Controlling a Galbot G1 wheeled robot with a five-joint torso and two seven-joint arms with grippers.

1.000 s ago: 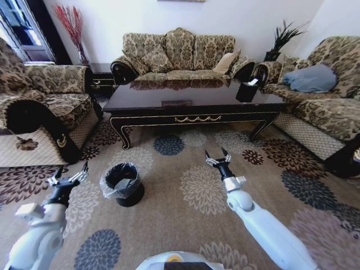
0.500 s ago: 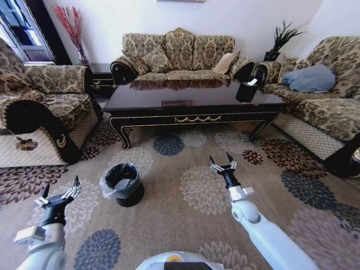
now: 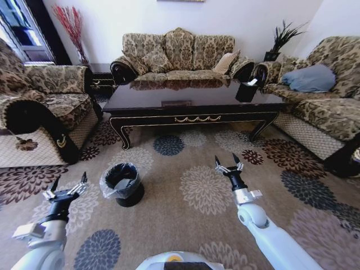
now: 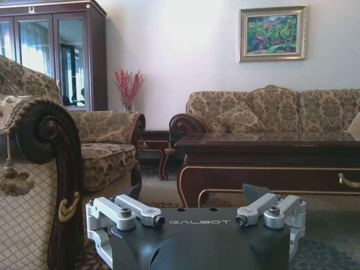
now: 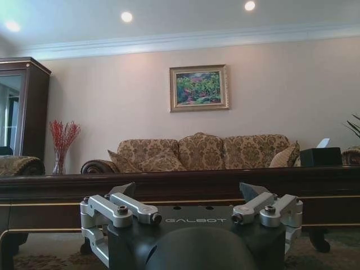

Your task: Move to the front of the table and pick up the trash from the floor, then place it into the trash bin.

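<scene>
Two grippers, my left gripper and right gripper, hover with fingers spread over the flowered carpet before the glossy dark wooden worktop. Beside my left sits the small round black bin, its thin liner likely light and floppy. I spot no litter.

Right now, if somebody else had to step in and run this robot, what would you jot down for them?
Left gripper: open, holding nothing, well above the carpet beside the trash bin.
Right gripper: open, holding nothing, over the carpet in front of the table.
Bin: upright on the carpet at the robot's front left, bag liner in place.
Done: the robot faces the long side of the table.
Left: no litter can be seen on the visible carpet, so find it, pick it up and drop it in the bin.
</scene>
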